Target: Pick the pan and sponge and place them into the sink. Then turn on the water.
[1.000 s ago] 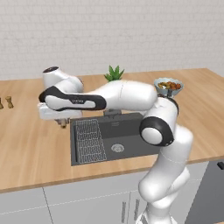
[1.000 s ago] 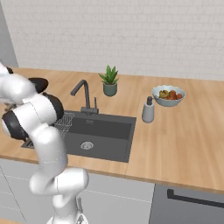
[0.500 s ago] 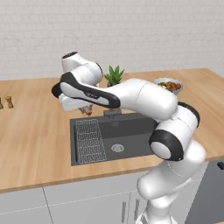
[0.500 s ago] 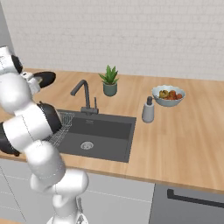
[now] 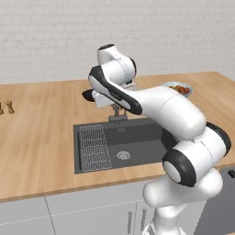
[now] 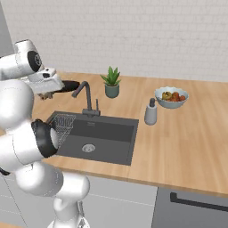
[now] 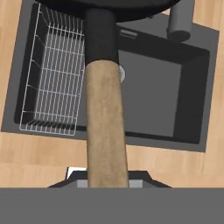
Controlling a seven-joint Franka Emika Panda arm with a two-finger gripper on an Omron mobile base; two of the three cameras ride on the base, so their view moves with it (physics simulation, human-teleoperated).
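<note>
My gripper (image 7: pixel 107 180) is shut on the light-brown wooden handle (image 7: pixel 105 127) of the black pan (image 7: pixel 109 8), which I hold in the air above the dark grey sink (image 7: pixel 151 94). In the left base view the pan's rim (image 5: pixel 87 95) pokes out left of the hand (image 5: pixel 104 98), over the sink's back edge. From the right base view the pan (image 6: pixel 70 85) hangs beside the faucet (image 6: pixel 87 95), the gripper (image 6: pixel 50 85) to its left. The wire rack (image 7: pixel 57 74) fills the sink's left side, by the drain (image 7: pixel 121 73). The sponge is out of view. No water runs.
A potted plant (image 6: pixel 111 82) stands behind the sink; a soap dispenser (image 6: pixel 151 112) and a fruit bowl (image 6: pixel 171 96) stand on the wooden counter right of the sink. Two small brown shakers (image 5: pixel 5 108) sit at the far left. The faucet (image 7: pixel 180 19) rises close to the pan.
The arm has swung right and upward, carrying the pan from the counter left of the sink to above the sink near the faucet.
</note>
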